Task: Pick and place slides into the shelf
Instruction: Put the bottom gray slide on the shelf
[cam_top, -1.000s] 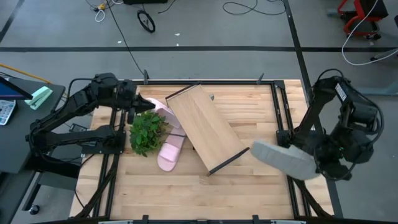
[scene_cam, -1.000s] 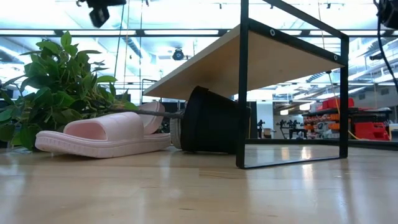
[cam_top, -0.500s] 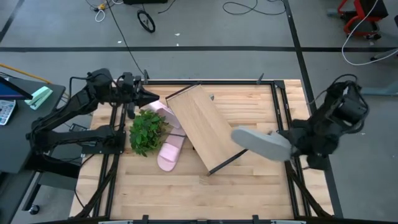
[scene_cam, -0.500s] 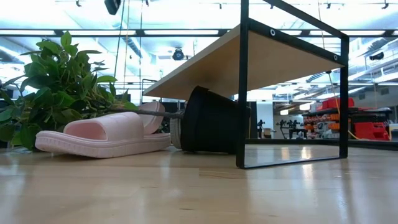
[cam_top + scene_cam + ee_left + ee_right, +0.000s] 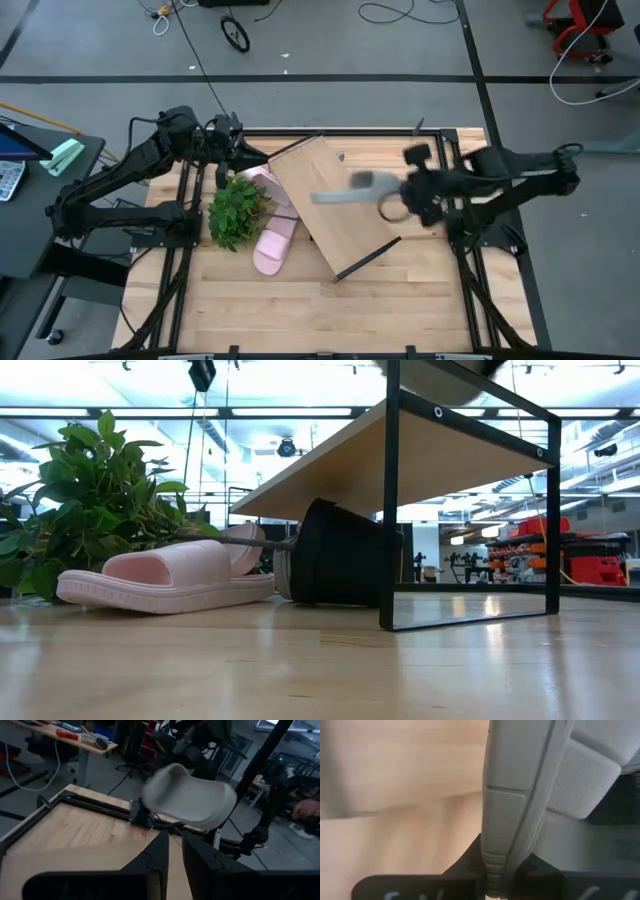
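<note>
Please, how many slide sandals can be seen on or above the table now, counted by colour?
Light pink open-toe slide sandals: 2
Grey open-toe slide sandal: 1
Total: 3

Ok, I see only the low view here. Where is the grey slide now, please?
Observer: The grey slide hangs above the shelf, carried by the right gripper.
Operator: How is it gripped?
Observer: In the right wrist view, the fingers pinch the slide's edge.
Operator: And the left arm?
Observer: The left gripper waits near the table's left edge, beside the plant.
</note>
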